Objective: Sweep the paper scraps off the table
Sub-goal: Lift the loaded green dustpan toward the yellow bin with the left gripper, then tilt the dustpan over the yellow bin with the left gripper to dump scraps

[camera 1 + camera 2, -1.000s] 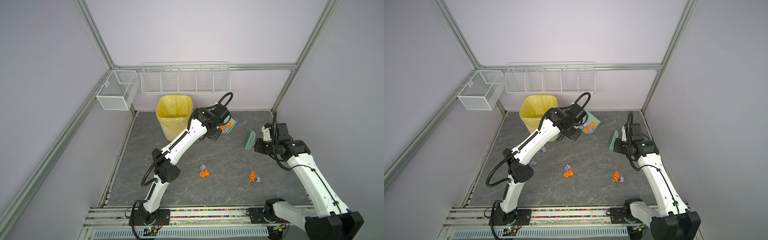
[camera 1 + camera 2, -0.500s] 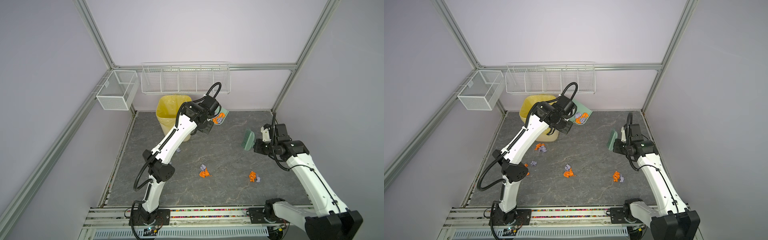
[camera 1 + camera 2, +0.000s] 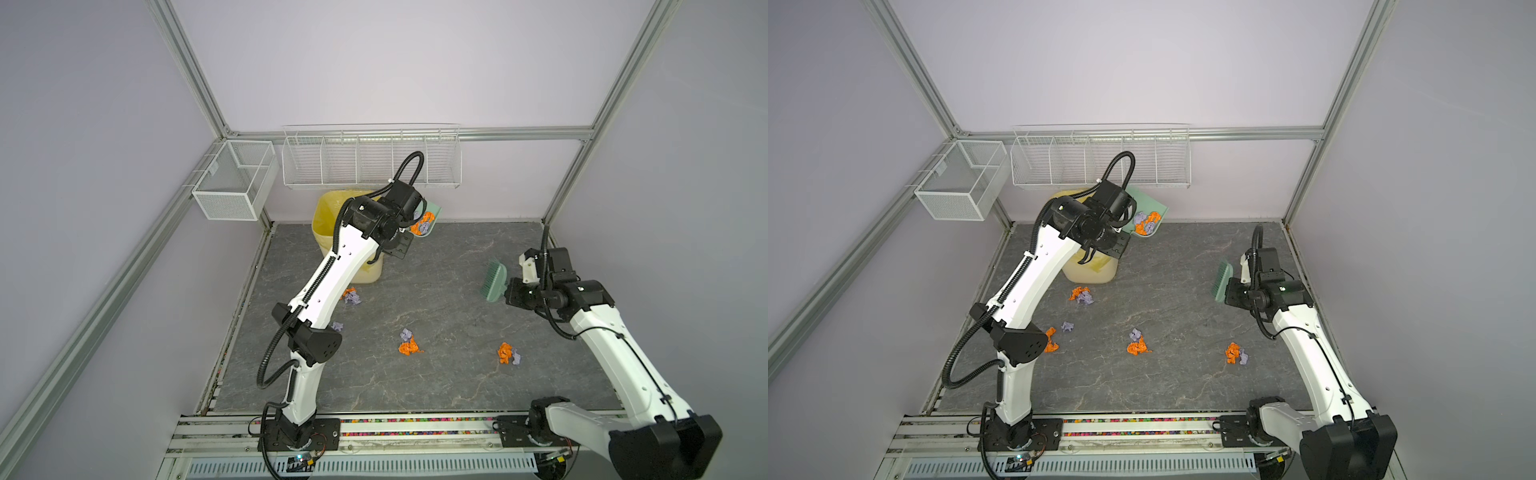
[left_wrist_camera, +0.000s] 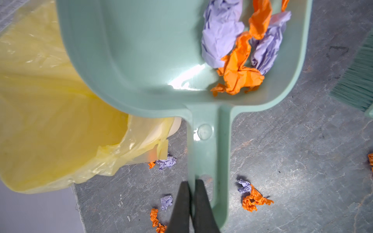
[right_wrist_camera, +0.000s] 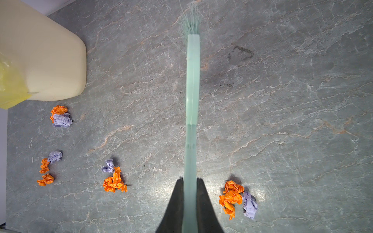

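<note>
At the far left, a white wire basket [image 3: 232, 183] is seen fixed to the frame rail. Just right of it, at the back of the counter [image 3: 1183, 291], a bin [image 3: 332, 216] lined with a yellow bag is stood. The handle of a mint-green dustpan [image 4: 141, 50] is clenched by the left end effector [image 4: 191, 181]. The pan is held raised off the counter and is shown partly overlapping the bin's mouth in the left wrist view. Several orange and lavender paper scraps [image 4: 238, 50] are gathered in one corner of the pan. More scraps are left on the counter in small groups:

- a cluster [image 3: 1081, 296] by the bin's foot
- a second cluster [image 3: 1052, 340] toward the counter's left side
- a third cluster [image 3: 1137, 343] near the middle
- a fourth cluster [image 3: 1235, 353] toward the right

At the right, a matching green brush [image 5: 191, 80] is grasped by its handle in the right end effector [image 5: 189, 178] and is held well apart from the scraps.
</note>
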### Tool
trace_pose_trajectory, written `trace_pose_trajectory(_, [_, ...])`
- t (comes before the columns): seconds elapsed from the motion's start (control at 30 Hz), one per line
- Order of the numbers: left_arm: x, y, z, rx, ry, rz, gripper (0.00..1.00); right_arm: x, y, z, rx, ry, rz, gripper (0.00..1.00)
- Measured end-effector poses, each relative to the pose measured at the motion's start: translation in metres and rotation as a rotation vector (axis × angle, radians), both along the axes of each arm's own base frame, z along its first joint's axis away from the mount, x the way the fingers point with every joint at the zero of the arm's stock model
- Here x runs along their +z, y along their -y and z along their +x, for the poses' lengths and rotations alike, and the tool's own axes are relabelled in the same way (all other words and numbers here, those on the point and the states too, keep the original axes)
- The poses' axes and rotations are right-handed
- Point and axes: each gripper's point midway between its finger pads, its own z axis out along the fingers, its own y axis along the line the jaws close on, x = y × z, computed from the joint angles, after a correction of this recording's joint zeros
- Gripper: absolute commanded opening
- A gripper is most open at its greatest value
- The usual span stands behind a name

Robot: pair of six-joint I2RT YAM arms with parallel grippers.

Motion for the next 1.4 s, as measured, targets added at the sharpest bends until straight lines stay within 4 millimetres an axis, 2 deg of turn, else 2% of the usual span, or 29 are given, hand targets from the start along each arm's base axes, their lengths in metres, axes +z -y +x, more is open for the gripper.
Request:
trace_pose_trajectory(0.3, [0.032, -0.051, 0.014, 0.118, 0.088, -0.001, 0.00, -0.003, 0.000, 0.000, 0.001, -0.004, 0.000, 0.06])
trace_pose_trajectory(0.47, [0.042, -0.077, 0.018, 0.176, 0.117, 0.018, 0.00, -0.003, -0.001, 0.000, 0.003, -0.002, 0.004, 0.07])
trace_pose_trajectory(0.77, [0.033, -0.098, 0.024, 0.221, 0.119, 0.104, 0.00, -0.003, -0.003, 0.001, 0.010, 0.000, 0.014, 0.07])
trace_pose_trajectory(1.07, [0.009, -0.121, 0.030, 0.270, 0.075, 0.194, 0.00, -0.003, -0.003, 0.001, 0.011, 0.000, 0.016, 0.07])
trace_pose_trajectory(1.4, [0.017, -0.143, 0.035, 0.336, 0.121, 0.270, 0.00, -0.003, -0.004, 0.001, 0.012, -0.001, 0.017, 0.07])
